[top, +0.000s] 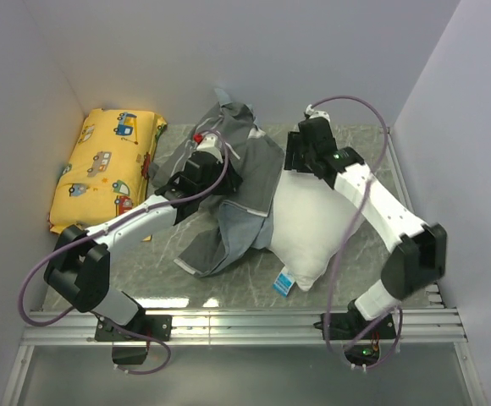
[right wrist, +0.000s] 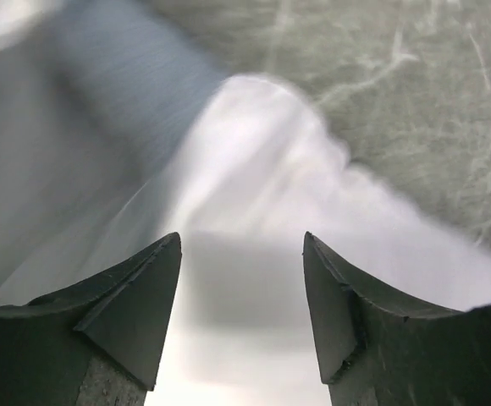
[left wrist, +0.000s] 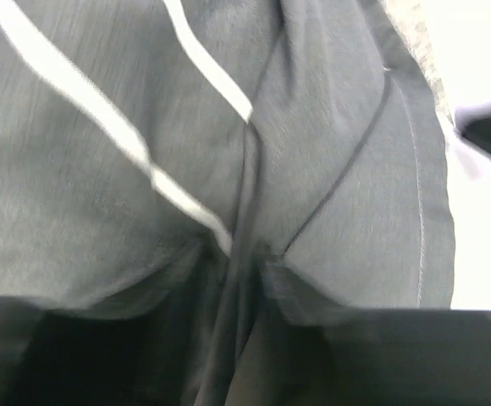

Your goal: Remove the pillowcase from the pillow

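Pale lilac walls (top: 228,51) close in a grey marbled desk (top: 228,288) on three sides, with a metal rail (top: 245,326) along the near edge. In the right wrist view the right fingers (right wrist: 135,304) stand spread with nothing between them, hovering just over the white pillow (right wrist: 254,169). A blurred band of grey-blue pillowcase (right wrist: 118,93) lies beyond to the left and bare desk to the upper right. The left wrist view is filled with striped cloth. The left fingers (left wrist: 76,355) are only dark blurs at the bottom, and a fold of the pillowcase (left wrist: 102,211) runs down into the gap between them. Whether they pinch it or merely straddle it cannot be told. Only the overhead view gives the layout. The pillowcase (top: 237,194) lies rumpled at mid-desk with its far end peaked up beyond the left fingers (top: 214,142). Its right side drapes over the left edge of the pillow (top: 305,228). Most of the pillow lies bare, running from the right fingers (top: 300,156) at its far end down to a small blue-white tag (top: 283,283) at its near corner. A yellow cushion (top: 106,165) with a vehicle print sits against the left wall, just beside the left arm. Bare desk shows to the right of the pillow, under the right arm, and along the near strip before the rail. The far wall stands close behind both sets of fingers.
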